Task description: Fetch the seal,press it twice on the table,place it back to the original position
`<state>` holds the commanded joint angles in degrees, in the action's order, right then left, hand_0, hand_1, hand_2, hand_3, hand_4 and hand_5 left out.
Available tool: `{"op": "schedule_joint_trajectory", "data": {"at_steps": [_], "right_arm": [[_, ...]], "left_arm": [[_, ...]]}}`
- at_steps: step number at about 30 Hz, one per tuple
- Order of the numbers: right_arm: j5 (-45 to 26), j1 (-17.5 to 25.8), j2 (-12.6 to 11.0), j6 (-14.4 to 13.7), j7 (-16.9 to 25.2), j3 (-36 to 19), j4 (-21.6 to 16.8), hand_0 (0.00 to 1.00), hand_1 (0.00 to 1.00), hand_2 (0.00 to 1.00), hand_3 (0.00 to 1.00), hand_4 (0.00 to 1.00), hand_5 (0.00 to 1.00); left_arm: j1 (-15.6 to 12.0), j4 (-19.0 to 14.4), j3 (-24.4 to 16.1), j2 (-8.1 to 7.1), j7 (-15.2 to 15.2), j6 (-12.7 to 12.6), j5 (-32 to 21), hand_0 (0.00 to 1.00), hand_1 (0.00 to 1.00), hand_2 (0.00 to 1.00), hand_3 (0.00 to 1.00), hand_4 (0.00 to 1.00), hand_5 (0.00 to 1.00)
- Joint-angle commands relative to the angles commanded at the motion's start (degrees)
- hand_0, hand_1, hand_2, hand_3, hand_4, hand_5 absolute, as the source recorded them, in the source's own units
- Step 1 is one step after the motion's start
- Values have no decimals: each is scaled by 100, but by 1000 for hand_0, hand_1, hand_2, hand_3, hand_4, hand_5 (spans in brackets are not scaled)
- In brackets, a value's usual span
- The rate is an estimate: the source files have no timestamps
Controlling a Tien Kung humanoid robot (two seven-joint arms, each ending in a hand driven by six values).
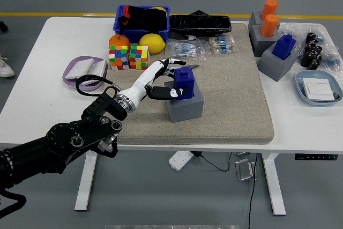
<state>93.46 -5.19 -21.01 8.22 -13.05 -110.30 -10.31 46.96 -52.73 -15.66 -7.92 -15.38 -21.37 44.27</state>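
Note:
The blue seal (186, 80) stands upright in the recess of a grey block holder (187, 106) on the left half of the tan mat (236, 100). My left hand (168, 79) reaches in from the lower left and is shut on the seal. Its white fingers (170, 63) curl around the seal's far side, and the black thumb presses the near left side. The right arm does not show.
Two colour cubes (128, 57), an orange (118, 41) and a lemon (152, 42) lie behind the hand, before a blue bin (142, 19). A purple plate (80, 71) sits left. Grey blocks with orange seals (266, 21) and a blue seal (284, 46) stand far right.

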Motion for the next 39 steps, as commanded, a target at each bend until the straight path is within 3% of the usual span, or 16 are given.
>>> {"op": "schedule_joint_trajectory", "data": {"at_steps": [39], "right_arm": [[24, -39, 3, 1, 9, -15, 0, 787, 719, 723, 659, 802, 488]], "left_arm": [[-163, 188, -130, 261, -169, -105, -94, 807, 540, 473, 789, 668, 2]]}}
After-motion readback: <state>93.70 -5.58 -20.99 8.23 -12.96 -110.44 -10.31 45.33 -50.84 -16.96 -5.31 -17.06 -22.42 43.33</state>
